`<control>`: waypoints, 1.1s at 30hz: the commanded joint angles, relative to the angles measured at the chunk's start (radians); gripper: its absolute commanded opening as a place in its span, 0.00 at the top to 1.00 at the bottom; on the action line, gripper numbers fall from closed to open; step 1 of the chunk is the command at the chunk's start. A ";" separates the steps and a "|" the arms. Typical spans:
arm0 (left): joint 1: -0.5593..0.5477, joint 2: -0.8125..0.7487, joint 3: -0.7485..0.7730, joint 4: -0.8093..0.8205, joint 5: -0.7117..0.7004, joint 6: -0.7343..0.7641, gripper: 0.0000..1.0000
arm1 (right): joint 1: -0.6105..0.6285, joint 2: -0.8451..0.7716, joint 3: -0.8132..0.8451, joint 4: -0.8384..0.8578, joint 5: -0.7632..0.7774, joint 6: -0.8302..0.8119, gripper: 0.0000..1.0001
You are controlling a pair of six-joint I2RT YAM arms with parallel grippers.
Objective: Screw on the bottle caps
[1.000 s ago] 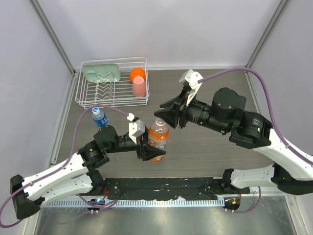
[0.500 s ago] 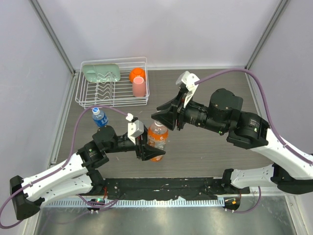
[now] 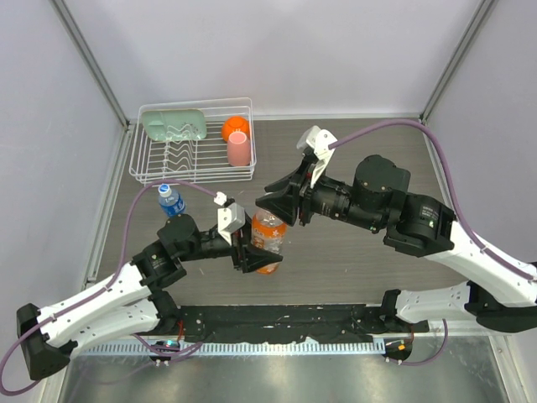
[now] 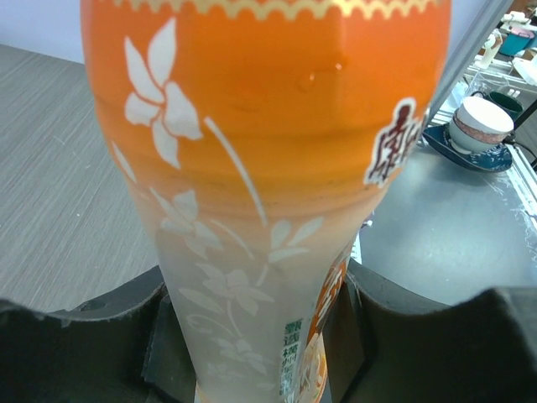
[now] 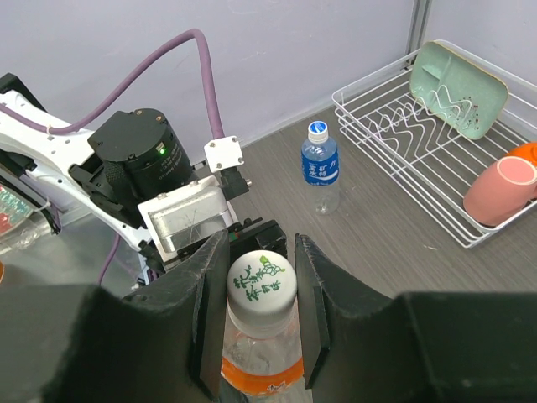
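— Orange bottle (image 4: 268, 168), where?
— Upright, by the near edge of the table (image 3: 352, 269), about midway along. My left gripper (image 4: 256, 336) is clenched on its lower body.
— Cap (image 5: 262, 284)?
— White, on the neck. My right gripper (image 5: 260, 290) is pinching it from both sides.
— Blue bottle (image 3: 171, 201)?
— Standing capped near the left edge, just in front of the rack (image 3: 193, 172) in the far left corner.

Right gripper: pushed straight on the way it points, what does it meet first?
The white cap its jaws clasp, on the orange bottle; beyond that, probably the left gripper.
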 commanded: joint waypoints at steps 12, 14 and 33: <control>0.022 -0.025 0.020 0.091 -0.001 -0.018 0.48 | 0.008 -0.027 -0.036 -0.001 0.005 0.000 0.70; 0.029 -0.027 0.024 0.096 -0.008 -0.025 0.48 | 0.007 -0.039 -0.057 0.020 0.006 0.009 0.70; 0.083 -0.039 0.081 0.136 -0.057 -0.030 0.49 | 0.030 -0.032 -0.169 0.116 0.093 0.057 0.73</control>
